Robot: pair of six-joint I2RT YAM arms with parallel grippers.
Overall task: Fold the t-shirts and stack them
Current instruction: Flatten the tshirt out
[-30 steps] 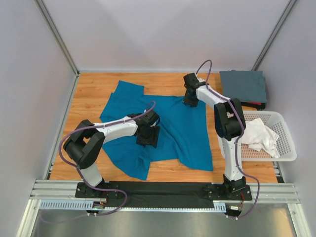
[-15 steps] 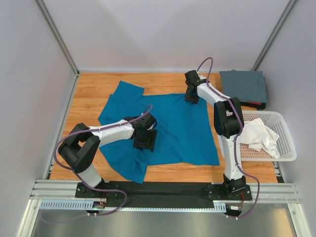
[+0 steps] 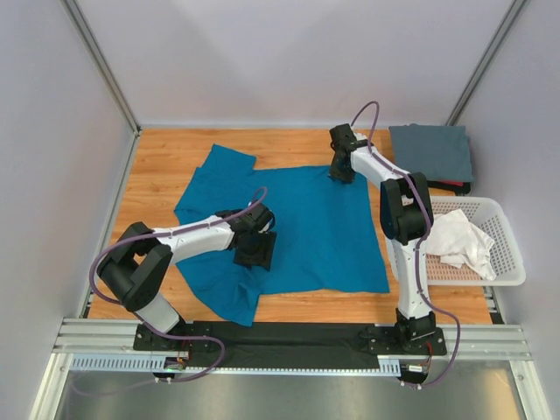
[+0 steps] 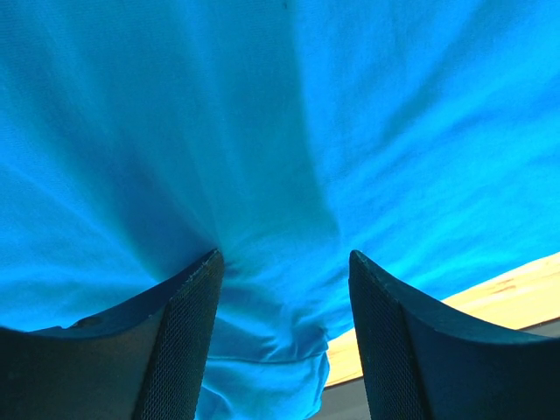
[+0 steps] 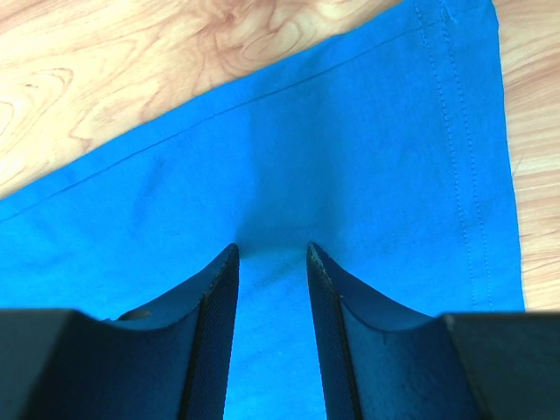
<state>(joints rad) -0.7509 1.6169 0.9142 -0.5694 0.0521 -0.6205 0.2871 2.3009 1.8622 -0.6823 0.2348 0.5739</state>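
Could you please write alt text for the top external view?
A teal t-shirt lies spread on a table, left claw mid-shirt, right claw at its far edge. At right, a folded grey t-shirt, a white t-shirt in a basket.

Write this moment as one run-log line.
left gripper: open, pressing bright teal-blue cloth t-shirt | right gripper: open, on its far edge

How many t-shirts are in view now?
3: a bright teal-blue shirt spread on the wooden table, a slate-grey shirt folded at far right, a white shirt crumpled in the white lattice basket. More may hide underneath.
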